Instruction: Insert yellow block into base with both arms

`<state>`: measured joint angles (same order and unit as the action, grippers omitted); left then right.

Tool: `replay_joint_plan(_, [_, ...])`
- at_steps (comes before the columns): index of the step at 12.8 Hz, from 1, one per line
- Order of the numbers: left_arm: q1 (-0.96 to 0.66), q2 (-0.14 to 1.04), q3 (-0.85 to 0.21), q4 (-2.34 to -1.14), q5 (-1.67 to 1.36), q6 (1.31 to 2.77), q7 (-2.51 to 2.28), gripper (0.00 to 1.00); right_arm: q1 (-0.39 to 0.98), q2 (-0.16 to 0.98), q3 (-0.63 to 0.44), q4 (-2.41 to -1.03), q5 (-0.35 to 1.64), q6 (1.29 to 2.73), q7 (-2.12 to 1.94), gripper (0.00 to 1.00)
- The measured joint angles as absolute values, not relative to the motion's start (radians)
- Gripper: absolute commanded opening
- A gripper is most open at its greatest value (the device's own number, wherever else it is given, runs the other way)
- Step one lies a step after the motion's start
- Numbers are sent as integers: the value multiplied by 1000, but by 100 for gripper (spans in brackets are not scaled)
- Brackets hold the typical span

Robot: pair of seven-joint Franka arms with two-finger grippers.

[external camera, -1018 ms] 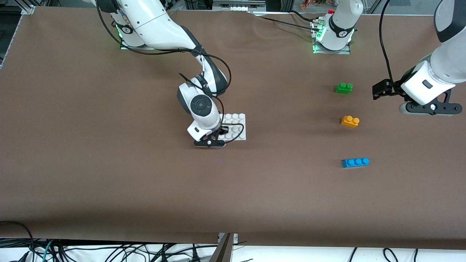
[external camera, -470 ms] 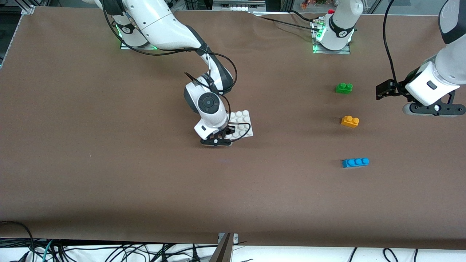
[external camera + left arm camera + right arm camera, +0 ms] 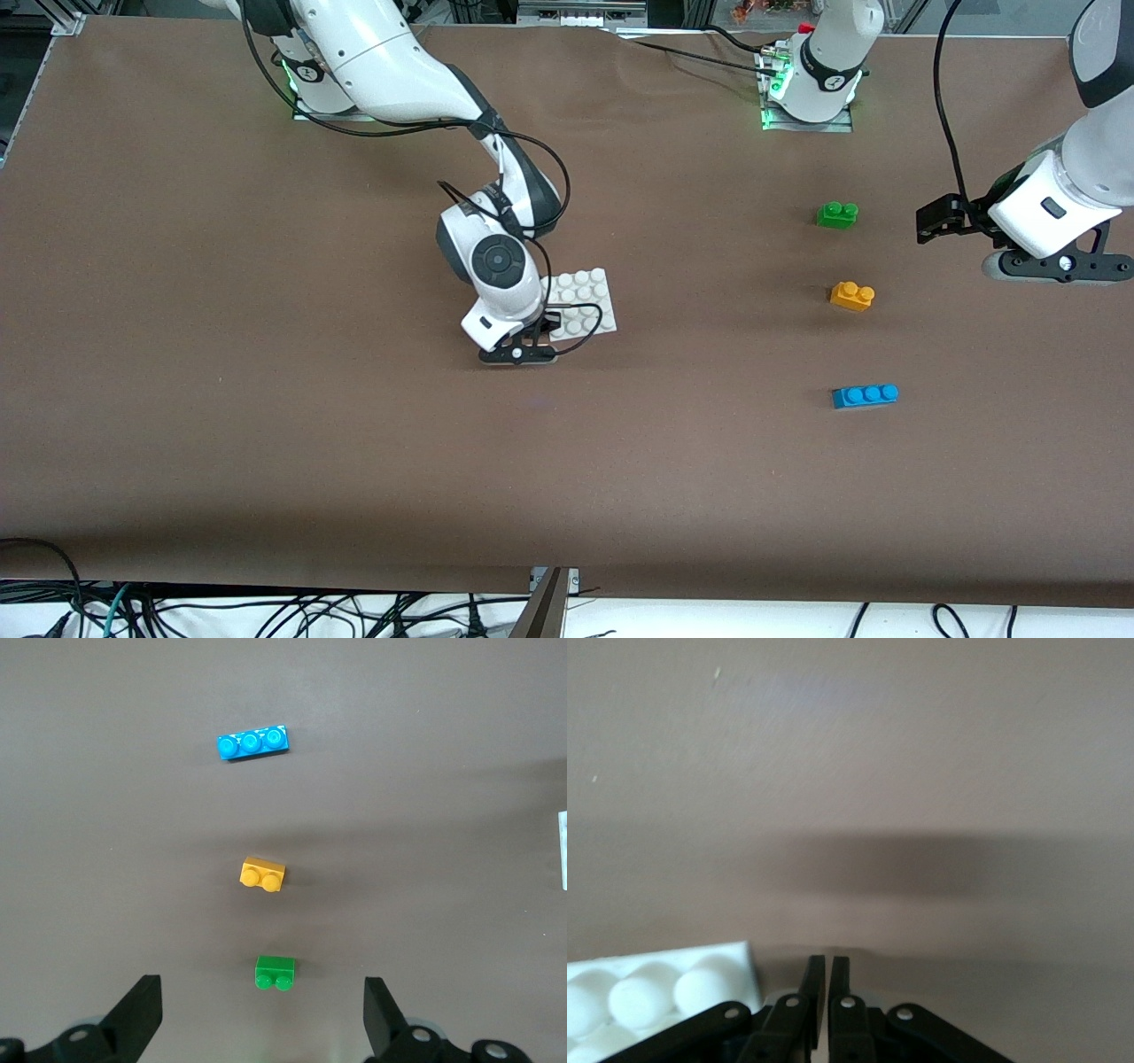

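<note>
The yellow block [image 3: 852, 295] [image 3: 263, 874] lies on the brown table between a green brick and a blue brick. The white studded base [image 3: 585, 299] [image 3: 664, 988] lies mid-table, turned at a slant. My right gripper [image 3: 523, 354] [image 3: 824, 958] is down at the base's corner nearest the front camera, toward the right arm's end. It is shut with nothing between its fingers. My left gripper [image 3: 932, 221] [image 3: 261, 994] hangs open and empty over the table at the left arm's end, level with the green brick.
The green two-stud brick [image 3: 837, 214] [image 3: 275, 972] lies farther from the front camera than the yellow block. The blue three-stud brick [image 3: 865, 395] [image 3: 252, 743] lies nearer. Both arm bases stand along the table's back edge.
The base has been turned and nudged toward the left arm's end by the right gripper, which then slid back along its edge. The left gripper drifted slightly outward.
</note>
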<state>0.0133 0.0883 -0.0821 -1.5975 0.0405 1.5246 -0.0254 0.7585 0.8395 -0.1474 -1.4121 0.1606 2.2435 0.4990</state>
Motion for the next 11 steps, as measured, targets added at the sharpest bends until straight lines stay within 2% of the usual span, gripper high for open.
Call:
replay_joint_plan(1, [13, 88, -82, -1597, 40, 1525, -25, 100, 753, 826, -168, -1406, 161, 2225, 455, 78])
replay_joint_plan(2, [13, 88, -82, -1598, 40, 1525, -25, 100, 747, 807, -187, -1402, 161, 2205, 417, 100])
replay_joint_plan(11, [13, 89, -82, -1597, 40, 1524, -25, 100, 738, 623, -407, -1397, 161, 2063, 241, 100])
